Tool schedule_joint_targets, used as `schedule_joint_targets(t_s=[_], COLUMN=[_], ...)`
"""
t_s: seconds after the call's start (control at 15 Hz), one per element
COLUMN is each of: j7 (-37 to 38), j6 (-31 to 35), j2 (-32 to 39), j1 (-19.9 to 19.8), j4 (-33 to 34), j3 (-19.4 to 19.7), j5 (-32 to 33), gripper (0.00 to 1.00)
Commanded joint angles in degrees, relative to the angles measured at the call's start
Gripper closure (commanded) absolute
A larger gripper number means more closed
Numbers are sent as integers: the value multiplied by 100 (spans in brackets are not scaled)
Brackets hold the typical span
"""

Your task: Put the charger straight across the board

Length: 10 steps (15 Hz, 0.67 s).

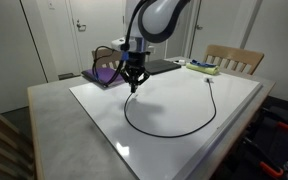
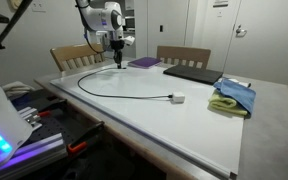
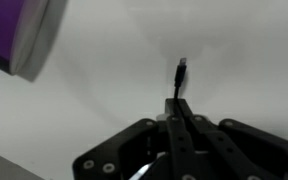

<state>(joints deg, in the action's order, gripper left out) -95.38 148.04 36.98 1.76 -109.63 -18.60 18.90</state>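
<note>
Wrist view first since it's closest: the gripper (image 3: 179, 112) is clamped tight on the charger (image 3: 181, 72). The jaws are pinched together w/ just a short stub of black cable and its tip poking out front over the board (image 3: 239, 50). Corner of a purple book (image 3: 9, 30) shows top left. So imo the grab looks done and we're at the drag-it-straight step.

Further out, in an exterior view the charger (image 1: 174, 134) drops from the gripper (image 1: 134, 84) and runs in a big loop over the board (image 1: 234, 120). It curls round to the white plug block (image 1: 210, 82) toward the far side. That's a bow, not a line.

Next move prob needs the held end pulled away from the plug, kept low over the board, till the slack is gone. Not so hard that the light plug block slides along tho. Just my guess.

Hard to make out:
- can't tell if the pinched end touches the board or floats just above it
- wrist cam is blurry, so can't ID the connector
- the plug block (image 2: 179, 98) is tiny in both exterior views

Way back there's a dark laptop (image 2: 194, 72) and blue/yellow cloths (image 2: 234, 97). The charger isn't touching those afaict.
</note>
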Motion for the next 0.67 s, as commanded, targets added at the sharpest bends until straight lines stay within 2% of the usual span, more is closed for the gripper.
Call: schedule_joint_targets(t_s=[0.0,0.07,0.13,0.2,0.6], j7=[-1126,-1152,-850,-892,-876], j6=[31,5,18,16,14], j2=[326,313,147,166,168], j1=[-67,-33,167,174,215], j4=[404,432,241,271,270], j3=[-227,-170,-5,3,31], j5=[-267,-346,-359,-405,-401], gripper=[99,99,99,96,96])
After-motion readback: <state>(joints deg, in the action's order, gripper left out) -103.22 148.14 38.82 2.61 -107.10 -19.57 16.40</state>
